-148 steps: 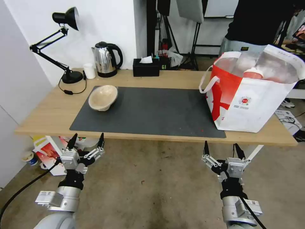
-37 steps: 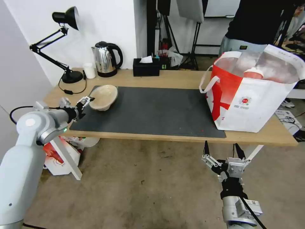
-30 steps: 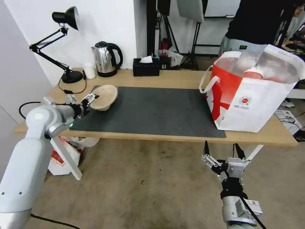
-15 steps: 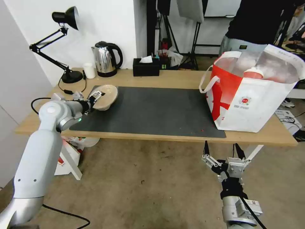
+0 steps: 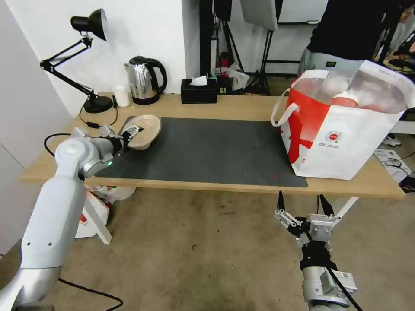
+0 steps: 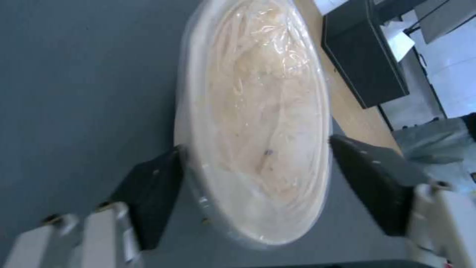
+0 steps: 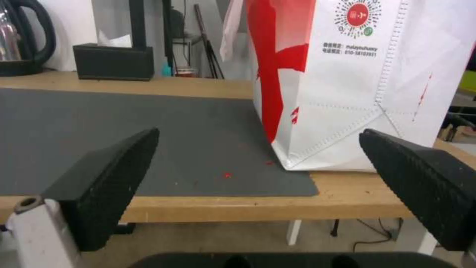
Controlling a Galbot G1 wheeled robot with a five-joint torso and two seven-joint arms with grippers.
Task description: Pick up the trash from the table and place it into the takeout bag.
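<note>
A beige pulp bowl [image 5: 145, 130], lined with clear film, rests tilted at the far left corner of the dark mat [image 5: 207, 151] on the light-wood table [image 5: 233, 106]. My left gripper [image 5: 131, 133] is open at the bowl's near rim. In the left wrist view, the left gripper [image 6: 255, 147] straddles the bowl [image 6: 258, 111]: one finger [image 6: 154, 190] touches its outer wall, the other [image 6: 372, 182] stands apart. The takeout bag [image 5: 341, 142] stands at the table's right end with a red lidded cup [image 5: 344, 100] inside. My right gripper [image 5: 301, 198] hangs open in front of the table's front edge.
Along the back edge stand a black desk lamp [image 5: 93, 65], a small white cup [image 5: 122, 96], a steel kettle [image 5: 145, 80] and a black tissue box [image 5: 199, 91]. A person stands behind the bag. Printed boxes [image 5: 82, 211] sit on the floor under the table's left end.
My left arm reached forward from in front of the table to the bowl; its fingers now straddle the rim. The right arm has not moved.
</note>
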